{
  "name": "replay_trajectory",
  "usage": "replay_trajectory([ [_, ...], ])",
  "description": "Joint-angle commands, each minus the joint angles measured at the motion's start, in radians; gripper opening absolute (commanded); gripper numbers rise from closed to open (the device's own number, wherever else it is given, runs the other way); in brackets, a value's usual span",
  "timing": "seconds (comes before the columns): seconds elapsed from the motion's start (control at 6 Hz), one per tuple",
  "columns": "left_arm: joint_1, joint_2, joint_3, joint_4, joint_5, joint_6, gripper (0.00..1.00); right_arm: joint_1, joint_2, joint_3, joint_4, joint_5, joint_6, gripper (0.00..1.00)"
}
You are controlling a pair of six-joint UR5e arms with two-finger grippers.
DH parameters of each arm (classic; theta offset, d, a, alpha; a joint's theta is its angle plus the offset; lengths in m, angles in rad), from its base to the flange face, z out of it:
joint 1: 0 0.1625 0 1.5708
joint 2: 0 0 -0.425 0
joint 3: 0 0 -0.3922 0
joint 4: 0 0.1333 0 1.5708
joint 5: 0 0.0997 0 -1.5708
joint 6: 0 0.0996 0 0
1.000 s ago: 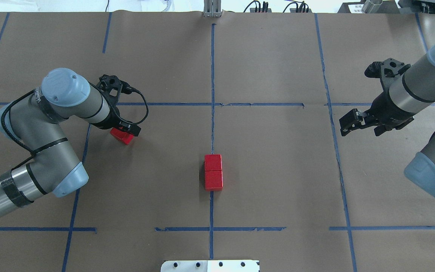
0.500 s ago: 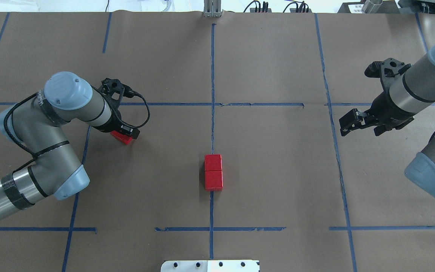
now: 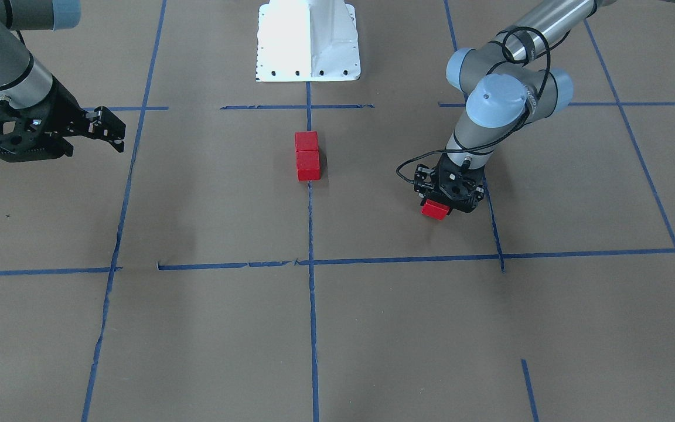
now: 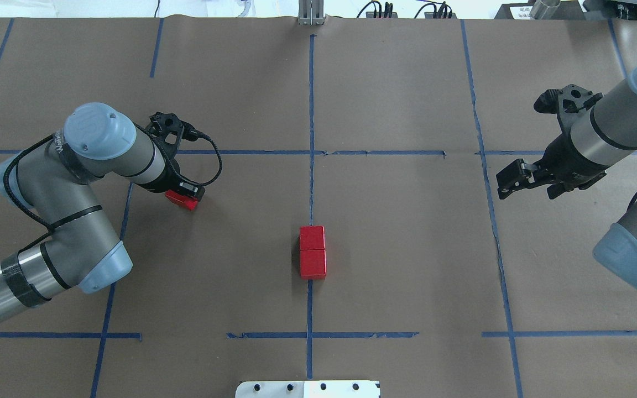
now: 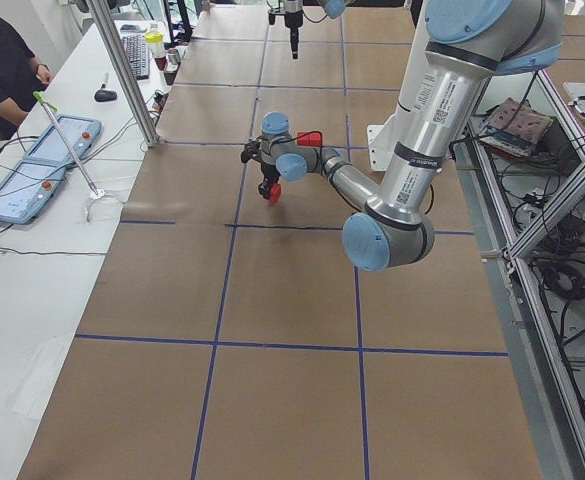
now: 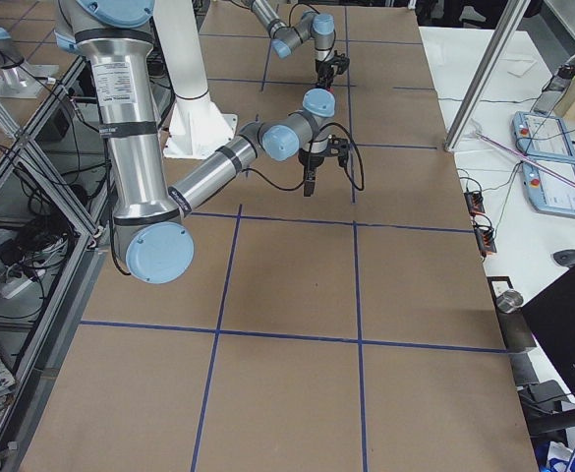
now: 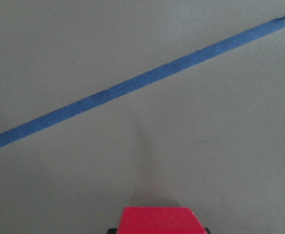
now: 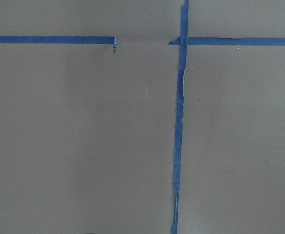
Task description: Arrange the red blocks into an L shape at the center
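1. Writing: the left arm (image 5: 424, 110) has dark lettering running down its grey tube, and there is a label by its wrist joint. Both are too small to read.
2. Two red blocks (image 4: 312, 251) sit at the center (image 4: 346, 221), touching face to face. They form a short straight bar along the blue tape line (image 4: 311, 110), covering it.
3. The third red block (image 3: 435, 210) is well apart from that pair, towards the robot's left. It is turned at an angle to the tape grid.
4. The left gripper (image 4: 187, 194) points down and its fingers are clamped on that third block. The left wrist view shows the block's top face between two dark finger edges. I cannot tell whether it is touching the paper.
5. The right gripper (image 4: 509, 179) hangs far to the right over bare paper, fingers spread and holding nothing.
6. All three blocks are the same — small bright red cubes with plain matte faces and crisp edges.
7. The table cover is dull brown paper (image 4: 407, 265), faintly creased. The tape is torn in places.
8. The arms are smooth grey tubes with pale blue rounded caps; a glossy white mount (image 3: 308, 41) stands at the table's edge.
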Motion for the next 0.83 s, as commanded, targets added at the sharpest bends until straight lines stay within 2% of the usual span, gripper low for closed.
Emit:
replay_trajectory([
  [0.0,0.003,-0.05,-0.045,0.101,0.012,-0.288,0.0,0.0,0.0,0.0,0.0,0.0,-0.001,1.0],
  [0.17,0.014,-0.095,-0.056,0.169,0.043,-0.343,0.0,0.0,0.0,-0.001,0.0,0.0,-0.001,1.0],
  [0.33,0.062,-0.125,-0.091,0.236,0.113,-0.433,0.0,0.0,0.0,-0.003,0.0,0.0,-0.001,1.0],
  [0.67,0.119,-0.158,-0.145,0.31,0.115,-0.762,0.0,0.0,0.0,-0.009,0.0,0.0,-0.001,1.0],
])
